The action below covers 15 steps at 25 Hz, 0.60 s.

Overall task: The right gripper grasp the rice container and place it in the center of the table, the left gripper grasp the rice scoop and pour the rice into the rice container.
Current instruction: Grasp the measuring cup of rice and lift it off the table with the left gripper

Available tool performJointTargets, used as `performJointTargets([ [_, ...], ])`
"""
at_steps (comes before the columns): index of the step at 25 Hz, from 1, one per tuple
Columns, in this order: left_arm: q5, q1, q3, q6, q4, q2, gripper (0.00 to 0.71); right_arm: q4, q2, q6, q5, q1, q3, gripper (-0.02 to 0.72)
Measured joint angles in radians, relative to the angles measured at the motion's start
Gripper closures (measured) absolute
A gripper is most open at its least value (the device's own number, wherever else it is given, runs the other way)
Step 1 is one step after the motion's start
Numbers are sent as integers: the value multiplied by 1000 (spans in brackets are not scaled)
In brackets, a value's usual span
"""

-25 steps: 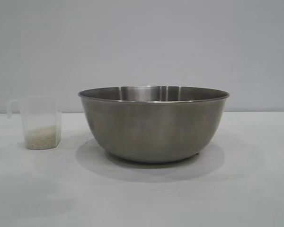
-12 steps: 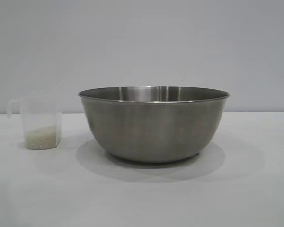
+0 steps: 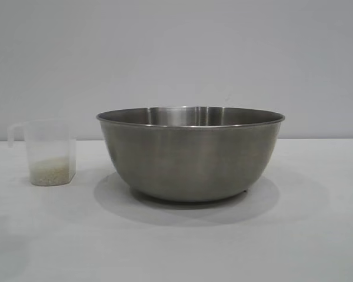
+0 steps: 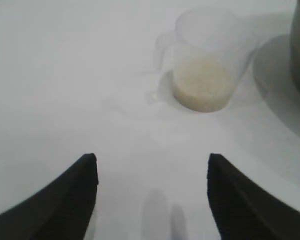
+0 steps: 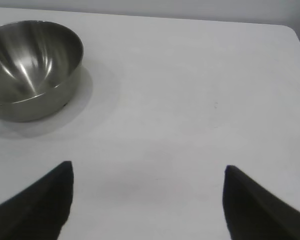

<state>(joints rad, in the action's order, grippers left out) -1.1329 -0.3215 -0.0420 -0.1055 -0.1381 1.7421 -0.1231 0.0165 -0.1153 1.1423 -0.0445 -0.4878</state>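
On the table (image 3: 317,235) stand one rice container (image 3: 190,154) and one rice scoop (image 3: 49,153) (both grippers gaping, empty).

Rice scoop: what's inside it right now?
The rice scoop holds a shallow layer of rice at its bottom; the rest is empty. Nothing covers it.

Well ahead of my right claw (image 5: 147,200), a plain pale grey wall (image 3: 176,53) rises, smooth and evenly lit across its whole width.
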Motion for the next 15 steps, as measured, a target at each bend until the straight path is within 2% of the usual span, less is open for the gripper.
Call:
performJointTargets([
  [1,0,0,-14,-12,2,21,354,0,0,0,0,0,0,178],
  [5,-4,0,-54,-23,2,40,487,0,0,0,0,0,0,178],
  [15,-4,0,-146,-6,23,82,479,0,0,0,0,0,0,178],
])
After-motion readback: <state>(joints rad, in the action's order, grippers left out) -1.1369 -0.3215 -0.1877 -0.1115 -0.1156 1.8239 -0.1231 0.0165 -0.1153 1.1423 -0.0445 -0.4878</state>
